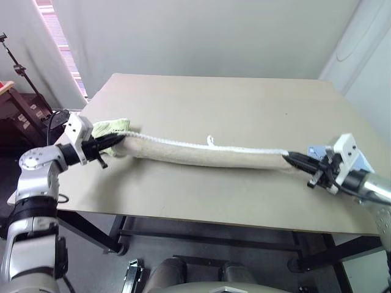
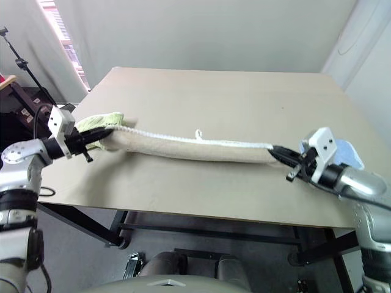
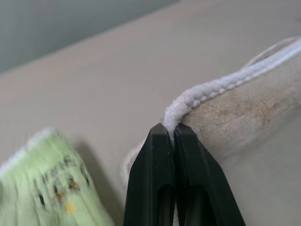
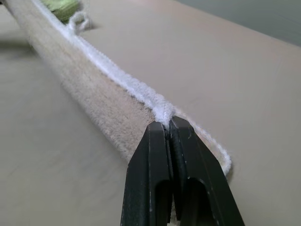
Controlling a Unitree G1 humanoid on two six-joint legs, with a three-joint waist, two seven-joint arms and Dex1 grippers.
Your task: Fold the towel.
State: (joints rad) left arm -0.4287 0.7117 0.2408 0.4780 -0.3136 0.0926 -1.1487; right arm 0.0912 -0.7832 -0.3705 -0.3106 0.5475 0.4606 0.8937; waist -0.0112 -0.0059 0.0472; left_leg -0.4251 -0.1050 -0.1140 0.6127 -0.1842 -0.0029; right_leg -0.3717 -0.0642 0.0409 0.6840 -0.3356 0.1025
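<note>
The beige towel [image 1: 201, 154] hangs in a long sagging band stretched between my two grippers, just above the tan table [image 1: 232, 97]. Its white corded edging [image 1: 183, 144] runs along the top, with a small white loop [image 1: 210, 140] near the middle. My left gripper [image 1: 117, 141] is shut on the towel's left end; the left wrist view shows its black fingers [image 3: 155, 179] pinching the white cord [image 3: 197, 94]. At the right end, my right gripper [image 1: 292, 160] is shut on the towel's corner, and the right wrist view shows its fingers [image 4: 150, 183] clamped on the cord [image 4: 162, 110].
A light green cloth [image 1: 110, 127] lies on the table just behind the left gripper. A light blue cloth [image 2: 347, 151] lies by the table's right edge, behind the right gripper. Beyond the table's left edge stand a tripod and shelving [image 1: 21, 91]. The table's front edge is close below the towel.
</note>
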